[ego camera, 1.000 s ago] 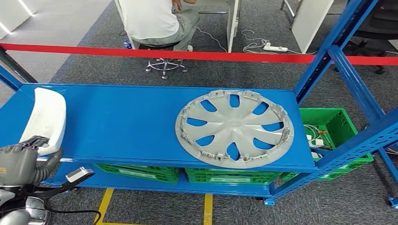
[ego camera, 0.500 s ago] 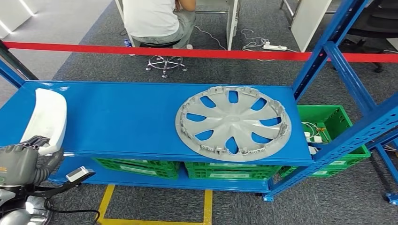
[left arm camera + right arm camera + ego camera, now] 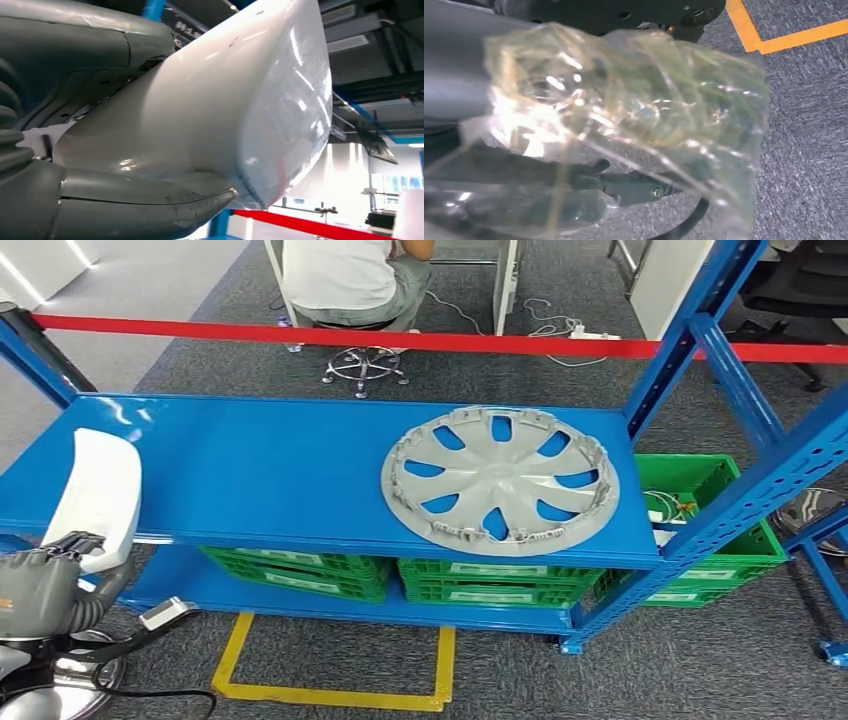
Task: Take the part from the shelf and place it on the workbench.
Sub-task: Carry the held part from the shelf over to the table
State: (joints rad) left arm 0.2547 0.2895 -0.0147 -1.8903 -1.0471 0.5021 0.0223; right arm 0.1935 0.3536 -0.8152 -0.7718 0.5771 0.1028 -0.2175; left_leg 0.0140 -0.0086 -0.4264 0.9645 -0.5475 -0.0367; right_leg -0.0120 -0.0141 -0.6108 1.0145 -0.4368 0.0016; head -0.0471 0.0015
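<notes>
The white plastic part [image 3: 100, 495] was held upright in the left hand [image 3: 45, 585], gripped at its lower edge, just beside the blue shelf [image 3: 250, 480]. It was judged light, rigid and smooth-skinned, hence slippery. The right hand's state could not be determined.

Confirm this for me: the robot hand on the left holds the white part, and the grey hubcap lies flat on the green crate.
One thing is wrong. The grey hubcap lies flat on the blue shelf, not on a green crate; the green crates sit on the level below it, as the head view shows. The rest holds: the left robot hand holds the white part.
</notes>
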